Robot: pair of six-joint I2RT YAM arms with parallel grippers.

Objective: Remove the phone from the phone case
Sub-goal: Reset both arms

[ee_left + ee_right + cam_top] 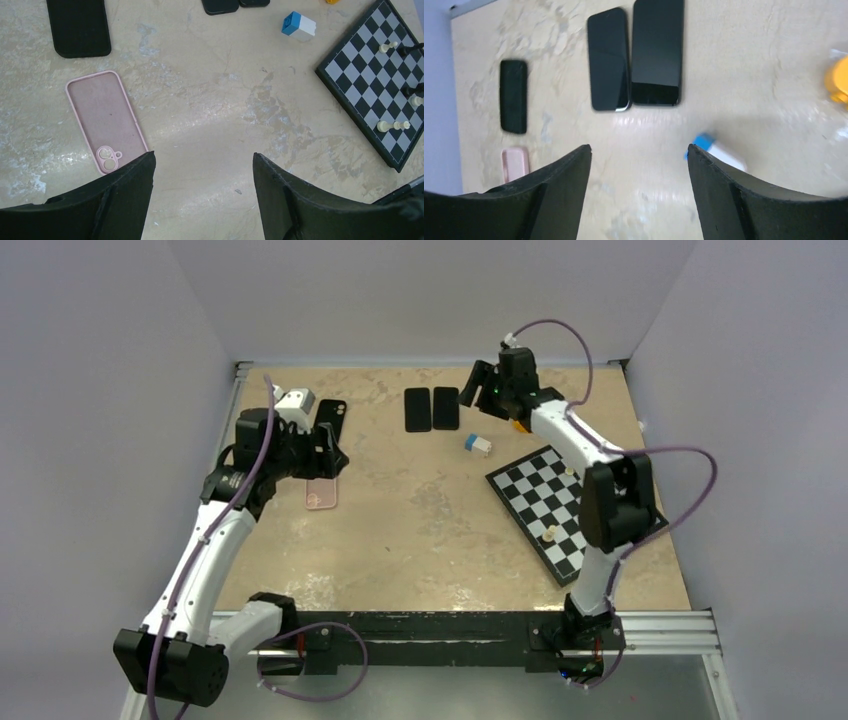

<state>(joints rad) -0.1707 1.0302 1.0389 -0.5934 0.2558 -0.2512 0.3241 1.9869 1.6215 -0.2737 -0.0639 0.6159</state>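
Pink phone case [102, 122], a matte rounded rectangle with a raised rim and a twin-ring camera cut-out at its near end, lies flat on the mottled beige table [420, 530] at the left side. No handset sits inside it. Just beyond it lies a matte black phone case [79, 27], also flat, apart from the pink one and roughly in line with it.

Two glossy black phones [609, 59], thin slabs with dark screens up, lie side by side at the far middle of the table, their long edges almost touching. They are well apart from both cases.

The left gripper [202, 157] hangs above the table with its black fingers spread and only bare table between them. The camera corner of the pink phone case shows just beside its left fingertip in the wrist view. The right gripper [639, 147] hovers near the two phones, likewise spread wide and holding nothing.

A small blue-and-white block [479, 445] rests on the table between the phones and a black-and-white chessboard [545, 505]. The board lies at an angle on the right side and carries a few small white and black chess pieces [387, 47]. An orange object [839, 80] sits at the edge of the right wrist view, too blurred to identify. Nothing lies on or against either case.
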